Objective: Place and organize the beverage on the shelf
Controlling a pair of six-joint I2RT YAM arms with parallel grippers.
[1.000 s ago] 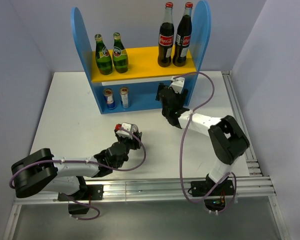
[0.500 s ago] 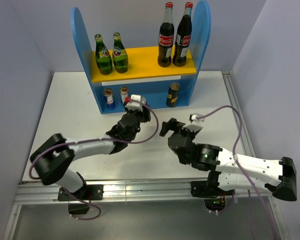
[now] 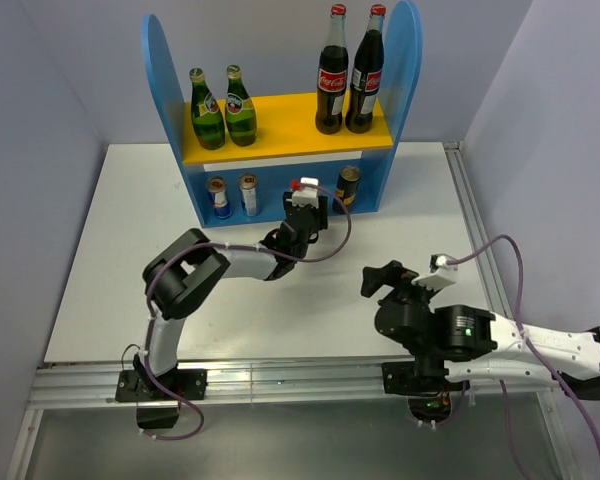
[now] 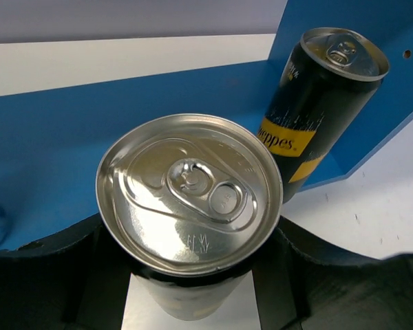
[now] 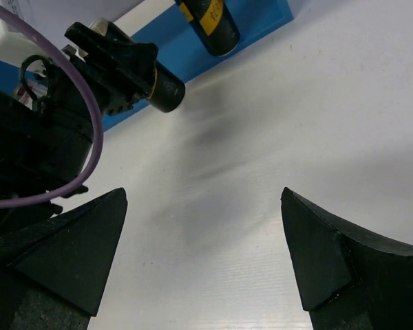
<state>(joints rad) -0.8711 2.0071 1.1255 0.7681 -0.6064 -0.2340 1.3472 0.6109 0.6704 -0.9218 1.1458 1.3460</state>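
Note:
The shelf (image 3: 165,80) has blue sides and a yellow upper board. Two green bottles (image 3: 223,108) stand on the board's left. Two silver-blue cans (image 3: 232,196) stand on the lower level at the left, and one dark gold-topped can (image 3: 348,188) at the right. My left gripper (image 3: 311,212) is at the lower level's front, just left of that can, shut on a second dark can (image 4: 189,196). The standing dark can (image 4: 323,96) is just right of it in the left wrist view. My right gripper (image 3: 382,281) is open and empty over the table (image 5: 296,117).
Two tall cola bottles (image 3: 348,75) with red caps stand on the right of the yellow board. The shelf's blue floor shows behind the held can. The table's right edge has a metal rail (image 3: 480,240).
My left arm has carried the dark can from mid-table up to the shelf's lower level. My right arm has left a dark can on the lower level and drawn back to the near right.

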